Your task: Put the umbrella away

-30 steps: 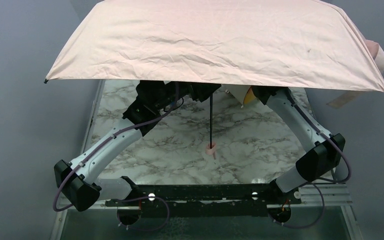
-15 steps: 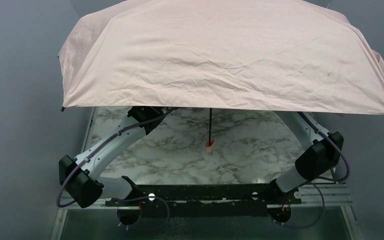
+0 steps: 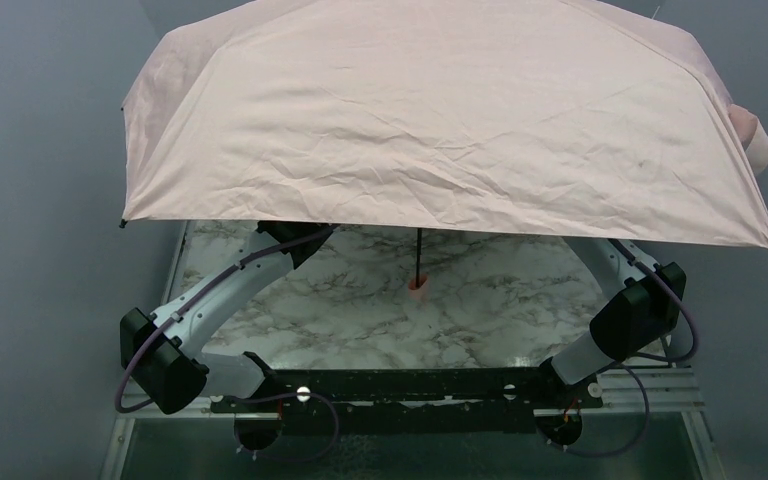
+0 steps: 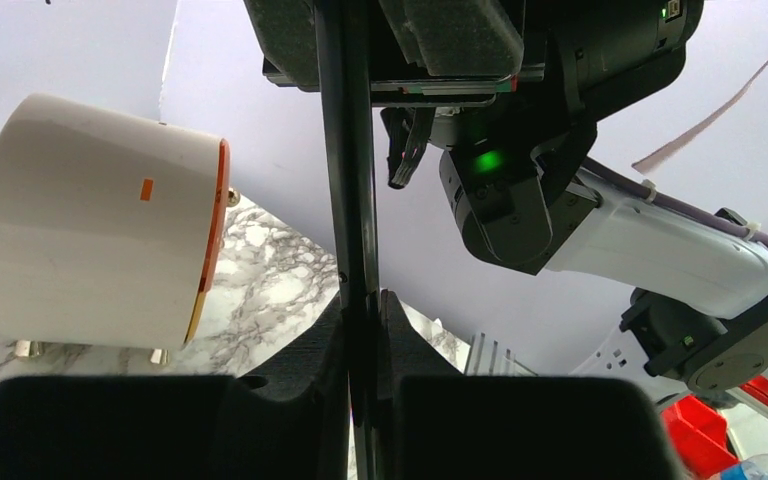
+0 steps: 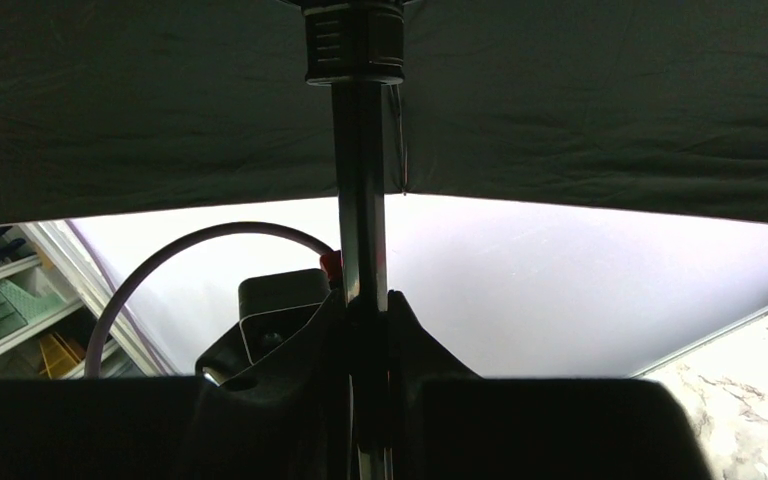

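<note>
Surface: white marble table (image 3: pixel 520 300) veined grey, plain grey walls around it, both arm bases at its near edge.
Handle: small pink handle (image 3: pixel 418 290) at the low end of the shaft, over the middle of the marble; touching it or just above, I cannot tell.
Shaft: thin black shaft (image 3: pixel 419 255), upright, stiff and smooth, probably slick under the pads. It is the only firm place to hold.
Left gripper (image 4: pixel 365 310): squeezed narrow on the shaft, low down.
Right gripper (image 5: pixel 368 305): likewise clamped on the shaft, higher up, below the black runner collar (image 5: pixel 352 45).
Umbrella: pale pink fabric compact umbrella (image 3: pixel 440 110), fully spread and held above the table; its canopy hides both grippers and the far marble from the top camera.
Handling: light but bulky, with soft cloth and thin ribs that would bend. Folding likely means pulling the collar down, not pressing the fabric.
Strap: long pink fastening strap (image 4: pixel 720 110), hanging loose to the right and liable to snag.
Obstacle: cream cylindrical drum with orange face (image 4: pixel 100 225), lying on its side beside the shaft, under the canopy.
</note>
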Tool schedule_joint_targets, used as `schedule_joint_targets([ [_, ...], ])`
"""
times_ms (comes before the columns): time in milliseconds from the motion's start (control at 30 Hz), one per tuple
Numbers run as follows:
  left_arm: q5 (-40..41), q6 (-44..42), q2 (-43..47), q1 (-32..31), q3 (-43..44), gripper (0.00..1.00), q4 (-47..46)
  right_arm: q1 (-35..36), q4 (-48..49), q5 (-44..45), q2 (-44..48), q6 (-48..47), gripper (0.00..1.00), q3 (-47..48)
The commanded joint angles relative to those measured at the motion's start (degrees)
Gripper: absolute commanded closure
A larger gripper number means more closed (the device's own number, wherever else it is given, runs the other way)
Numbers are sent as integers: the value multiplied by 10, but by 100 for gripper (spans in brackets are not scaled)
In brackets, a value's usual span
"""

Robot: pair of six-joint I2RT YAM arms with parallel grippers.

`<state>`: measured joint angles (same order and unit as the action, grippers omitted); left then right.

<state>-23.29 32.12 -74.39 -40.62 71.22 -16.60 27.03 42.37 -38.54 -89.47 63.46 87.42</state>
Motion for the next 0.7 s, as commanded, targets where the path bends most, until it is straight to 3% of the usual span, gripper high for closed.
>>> schedule_joint_targets([
  [0,10,-10,3,2,4,100,-17,0,16,-13,6,-11,99,-1],
  [233,2,-23,4,6,13,100,-16,0,-63,20,29,-92,98,-3],
  [467,10,-17,2,9,12,100,-18,0,-80,15,28,-109,97,4],
  [600,36,-22,14,9,12,100,-11,0,-114,35,37,-142,90,6],
  [667,48,-25,17,10,14,100,-5,0,-128,48,44,-158,76,3],
])
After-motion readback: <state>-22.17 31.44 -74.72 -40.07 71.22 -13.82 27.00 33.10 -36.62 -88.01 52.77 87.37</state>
